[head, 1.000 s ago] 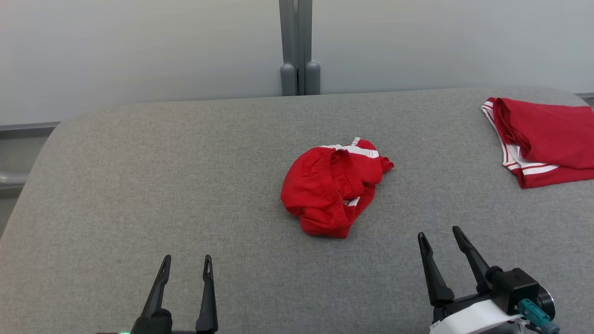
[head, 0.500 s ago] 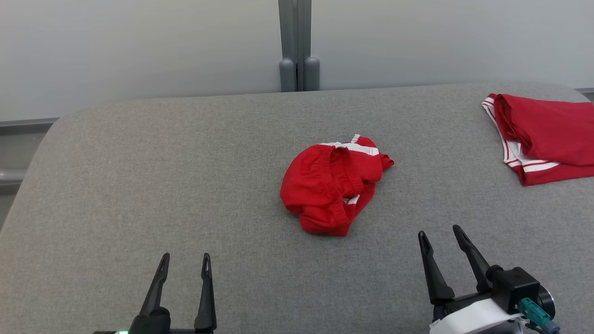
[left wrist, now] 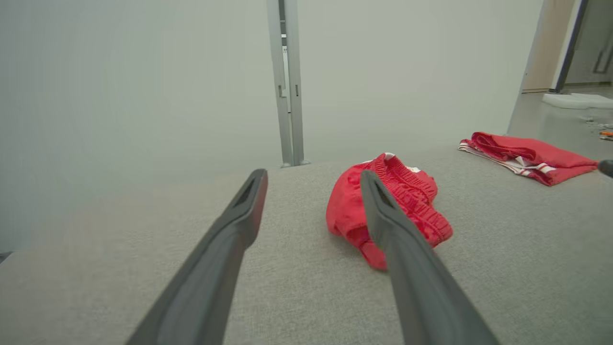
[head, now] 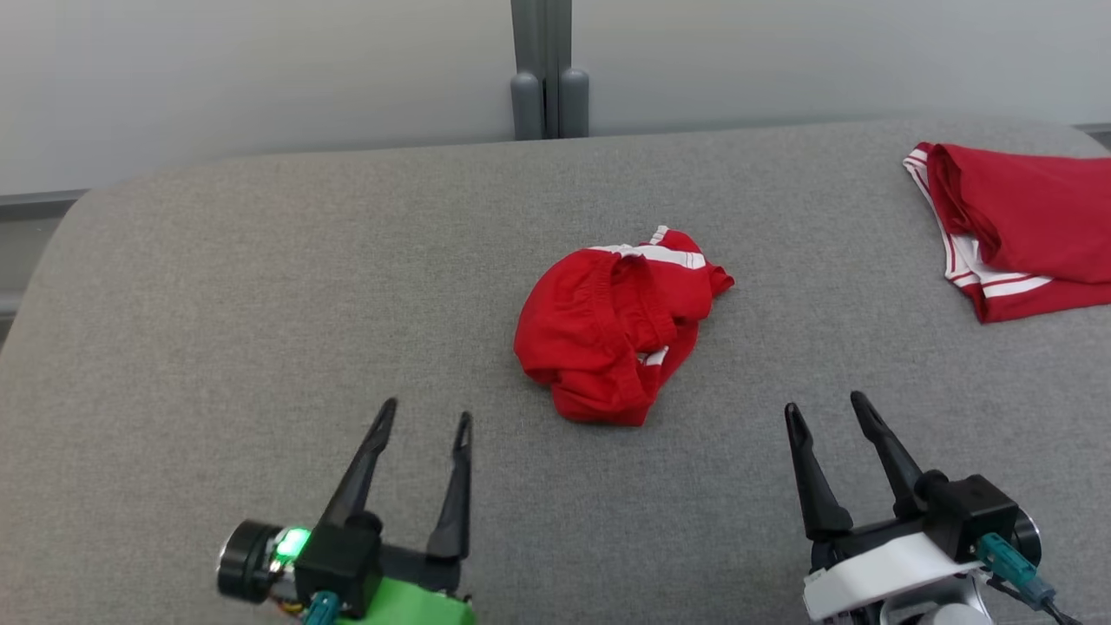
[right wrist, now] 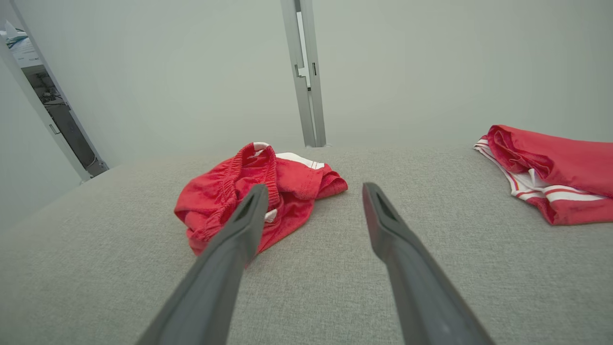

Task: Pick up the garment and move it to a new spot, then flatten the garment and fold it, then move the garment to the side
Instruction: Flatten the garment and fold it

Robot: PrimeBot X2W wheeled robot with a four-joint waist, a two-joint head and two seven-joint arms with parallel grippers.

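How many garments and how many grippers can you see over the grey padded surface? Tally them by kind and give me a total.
Red garments: 2, the crumpled garment in the middle and the folded garment at the far right.
Grippers: 2, the left gripper and the right gripper, both open and holding nothing.
Total: 4

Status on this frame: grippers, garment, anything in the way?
Left gripper open, empty. Right gripper open, empty. Crumpled red garment ahead of both, untouched. Folded red garment far right, not in the way.
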